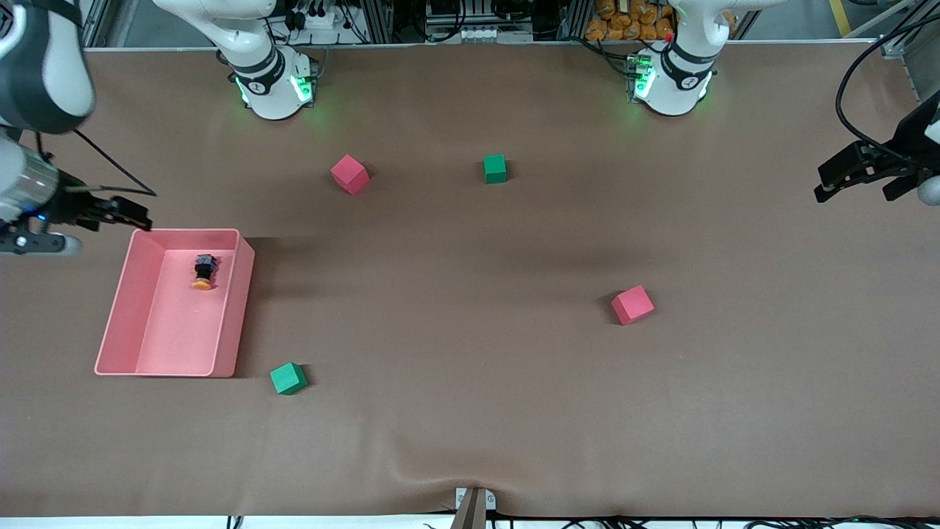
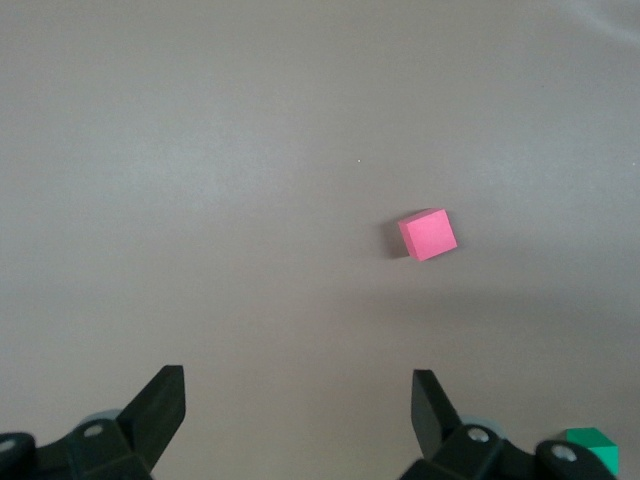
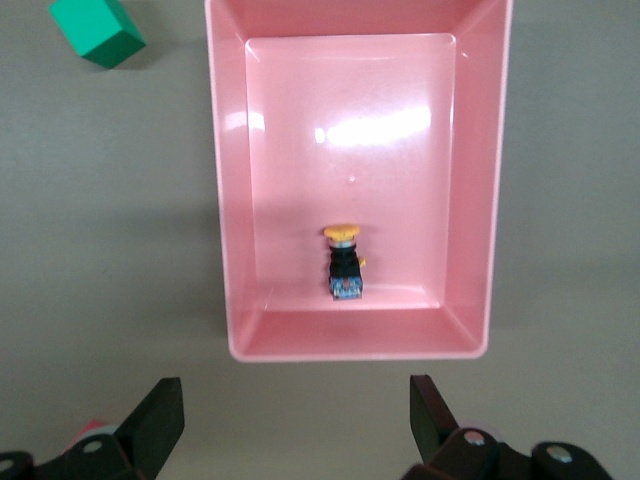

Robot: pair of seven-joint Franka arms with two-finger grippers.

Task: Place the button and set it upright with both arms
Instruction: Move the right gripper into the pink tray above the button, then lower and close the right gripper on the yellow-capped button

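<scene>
The button (image 1: 203, 273) lies on its side inside a pink tray (image 1: 229, 323) at the right arm's end of the table. Its orange cap points toward the front camera, and its black body and bluish base point toward the robots. In the right wrist view the button (image 3: 343, 262) rests close to one short wall of the tray (image 3: 228, 200). My right gripper (image 1: 136, 213) (image 3: 295, 400) hangs open over the table just outside that short wall, holding nothing. My left gripper (image 1: 852, 187) (image 2: 298, 385) hangs open and empty over the table at the left arm's end.
Two red cubes (image 1: 349, 174) (image 1: 632, 305) and two green cubes (image 1: 495, 168) (image 1: 288, 378) lie scattered on the brown table. The left wrist view shows a red cube (image 2: 429, 235) and a green cube (image 2: 590, 445). A green cube (image 3: 97, 30) sits beside the tray.
</scene>
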